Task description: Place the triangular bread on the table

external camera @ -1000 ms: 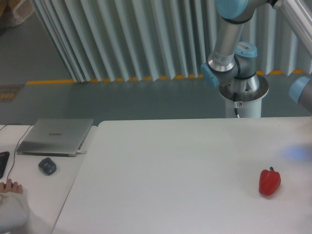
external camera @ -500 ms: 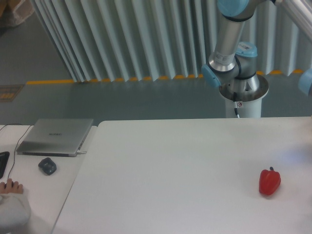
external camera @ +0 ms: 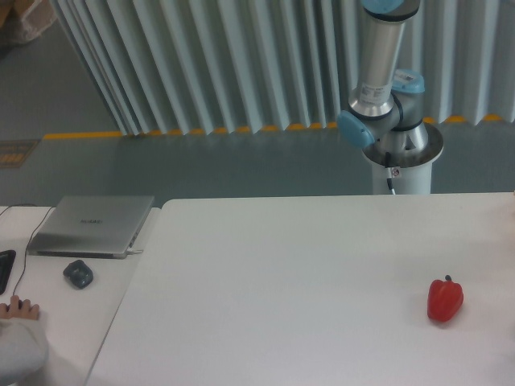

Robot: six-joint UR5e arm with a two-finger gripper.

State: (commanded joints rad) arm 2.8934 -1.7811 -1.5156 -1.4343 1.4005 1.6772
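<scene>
The triangular bread is out of view. The white table [external camera: 290, 273] fills the lower right of the camera view. Only the arm's base and lower links [external camera: 378, 72] show behind the table's far edge, rising out of the top of the frame. The gripper is out of view.
A glossy red bell pepper [external camera: 445, 299] stands on the table near its right side. To the left a smaller desk holds a closed laptop [external camera: 92, 225], a dark mouse [external camera: 78, 274] and a person's hand [external camera: 18, 309]. The arm's white pedestal [external camera: 401, 165] stands behind the table.
The arm has swung upward and to the right. The blue joint at the right edge has left the frame, and the bluish blur on the table's right side is gone.
</scene>
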